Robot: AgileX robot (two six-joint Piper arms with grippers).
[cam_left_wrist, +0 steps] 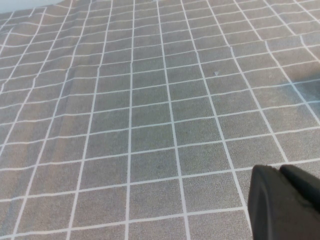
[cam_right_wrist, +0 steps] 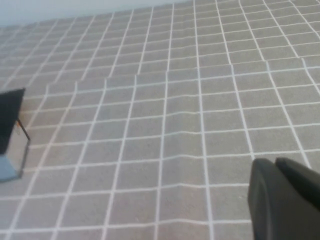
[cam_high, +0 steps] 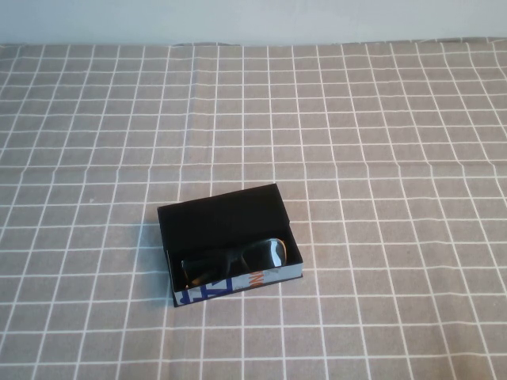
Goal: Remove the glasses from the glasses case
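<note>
A: Okay, quick one. Nearest the robot in the high view, the glasses lie inside the glasses case, pressed against its near wall, one glossy lens catching light. No arm in that view.

B: Grippers?

A: Left gripper shows only as a dark bulk in its wrist view, over bare surface, holding nothing I can see; can't tell how wide it stands. Right gripper likewise, can't tell; the case corner sits well off to one side of it.

B: How to do the step?

A: I'd reach with one arm, come down from above, pinch the frame at the bridge or a thick arm, and lift straight so the case doesn't drag. The near wall crowds the frame.

B: Counts?

A: One pair of glasses, one case, two grippers, one gridded cloth surface running back to the far wall.
</note>
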